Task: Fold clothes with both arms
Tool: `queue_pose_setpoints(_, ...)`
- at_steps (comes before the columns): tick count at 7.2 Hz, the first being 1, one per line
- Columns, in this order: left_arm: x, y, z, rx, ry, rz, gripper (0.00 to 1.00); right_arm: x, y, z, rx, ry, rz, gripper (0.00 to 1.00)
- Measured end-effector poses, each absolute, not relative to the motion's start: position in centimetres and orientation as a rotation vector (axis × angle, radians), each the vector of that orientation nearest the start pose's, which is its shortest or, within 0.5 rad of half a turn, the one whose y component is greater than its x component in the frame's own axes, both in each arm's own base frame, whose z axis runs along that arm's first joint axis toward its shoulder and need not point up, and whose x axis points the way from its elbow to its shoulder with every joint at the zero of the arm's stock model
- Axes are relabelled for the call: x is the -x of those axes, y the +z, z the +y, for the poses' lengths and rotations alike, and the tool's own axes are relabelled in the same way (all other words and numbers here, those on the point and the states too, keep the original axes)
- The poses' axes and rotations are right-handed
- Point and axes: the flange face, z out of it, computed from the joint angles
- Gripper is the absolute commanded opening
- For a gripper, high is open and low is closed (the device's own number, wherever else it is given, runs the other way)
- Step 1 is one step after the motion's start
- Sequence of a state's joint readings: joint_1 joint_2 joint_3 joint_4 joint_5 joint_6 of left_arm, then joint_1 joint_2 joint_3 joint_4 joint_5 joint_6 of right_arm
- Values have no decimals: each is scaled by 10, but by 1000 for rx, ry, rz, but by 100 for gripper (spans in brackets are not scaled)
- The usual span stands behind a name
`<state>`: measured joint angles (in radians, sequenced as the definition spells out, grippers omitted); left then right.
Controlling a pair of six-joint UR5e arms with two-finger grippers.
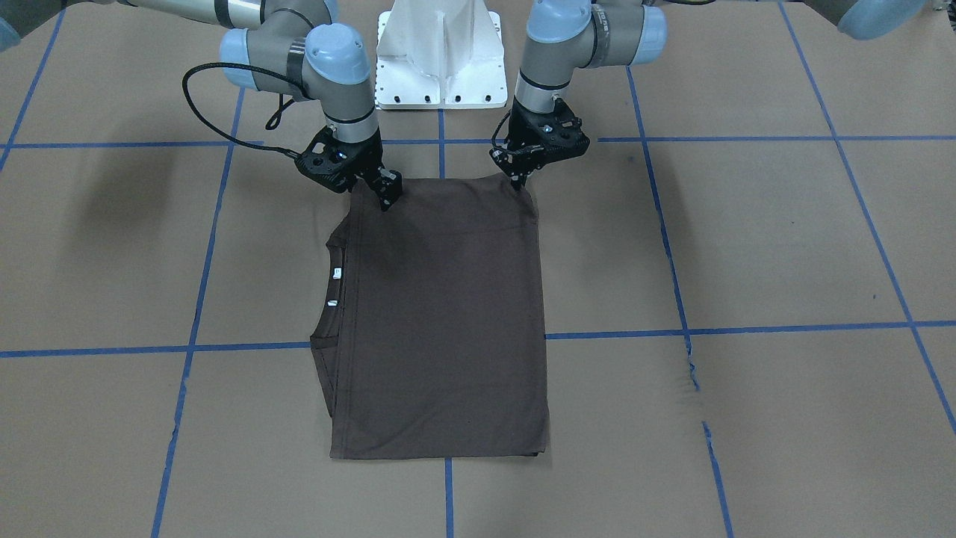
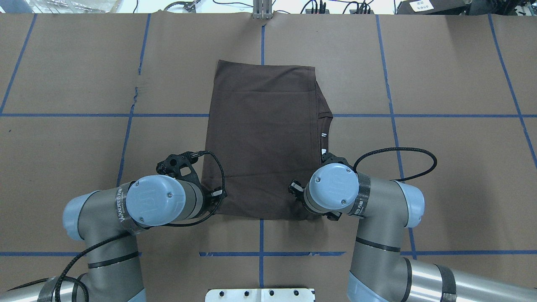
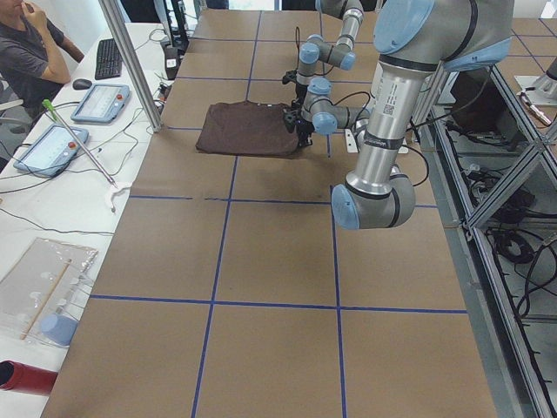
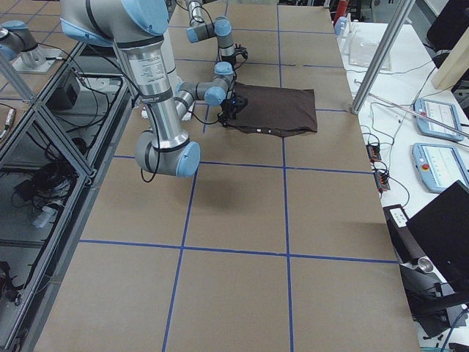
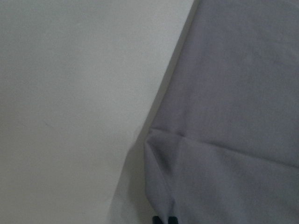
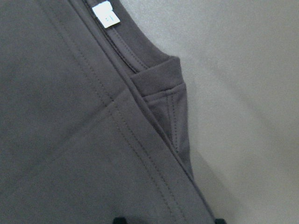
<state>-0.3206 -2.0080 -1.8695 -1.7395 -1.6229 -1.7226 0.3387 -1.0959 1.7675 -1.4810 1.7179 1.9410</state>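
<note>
The dark brown T-shirt [image 1: 448, 314] lies folded into a rectangle on the table, its collar [image 1: 334, 295] and white neck labels on my right side. My left gripper [image 1: 520, 179] is at the shirt's near left corner. In the left wrist view its fingertips [image 5: 165, 218] sit close together, pinching a puckered bit of cloth. My right gripper [image 1: 386, 196] is down on the near right corner by the sleeve fold. In the right wrist view its fingertips [image 6: 170, 219] stand wide apart over the cloth. Overhead, both wrists hide the fingers above the T-shirt [image 2: 260, 138].
The white pedestal base [image 1: 441, 60] stands just behind the shirt. Blue tape lines cross the brown paper table cover [image 1: 784, 246], torn at one spot [image 1: 691, 366]. A person [image 3: 35, 52] sits at a side bench with control tablets [image 3: 100, 103].
</note>
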Motion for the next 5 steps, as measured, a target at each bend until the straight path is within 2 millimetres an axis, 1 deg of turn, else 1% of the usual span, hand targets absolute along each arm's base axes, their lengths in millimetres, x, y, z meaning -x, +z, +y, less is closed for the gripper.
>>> queue_pose_setpoints(2, -539, 267, -314, -28, -416, 912, 0, 565, 294, -326, 154, 618, -777, 0)
queue_pose_setpoints(5, -539, 265, -313, -27, -416, 916, 0, 562, 278, -326, 145, 617, -809, 0)
